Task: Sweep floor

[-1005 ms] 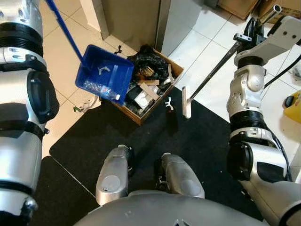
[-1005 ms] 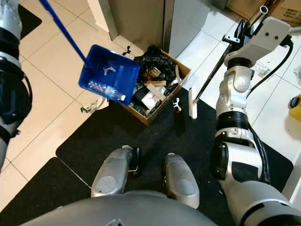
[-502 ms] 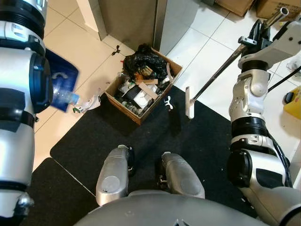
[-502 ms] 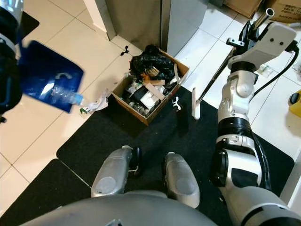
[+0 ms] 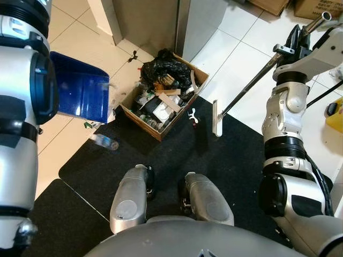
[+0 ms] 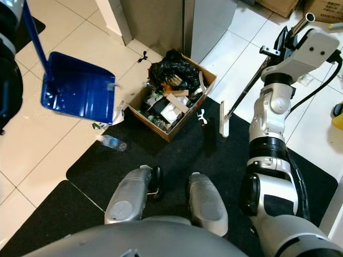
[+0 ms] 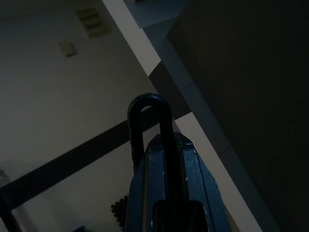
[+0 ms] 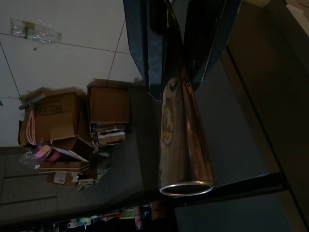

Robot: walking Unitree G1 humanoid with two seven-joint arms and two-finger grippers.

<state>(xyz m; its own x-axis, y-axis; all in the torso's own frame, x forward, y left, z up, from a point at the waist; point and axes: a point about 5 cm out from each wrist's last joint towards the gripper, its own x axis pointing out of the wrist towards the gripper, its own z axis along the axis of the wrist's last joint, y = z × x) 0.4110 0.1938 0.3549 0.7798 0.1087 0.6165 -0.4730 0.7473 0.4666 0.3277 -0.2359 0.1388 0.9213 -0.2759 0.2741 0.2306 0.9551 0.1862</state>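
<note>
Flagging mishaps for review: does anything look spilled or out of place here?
Yes. A clear plastic bottle lies on the edge of the black mat, beside the cardboard box rather than in it, just below the tilted blue dustpan. Small scraps also lie on the tiles.

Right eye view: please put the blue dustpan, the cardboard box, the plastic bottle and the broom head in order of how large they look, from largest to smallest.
1. Cardboard box and blue dustpan: they look about alike, and the dustpan is lifted nearer the camera, so I do not rank them.
2. Broom head.
3. Plastic bottle.
</note>
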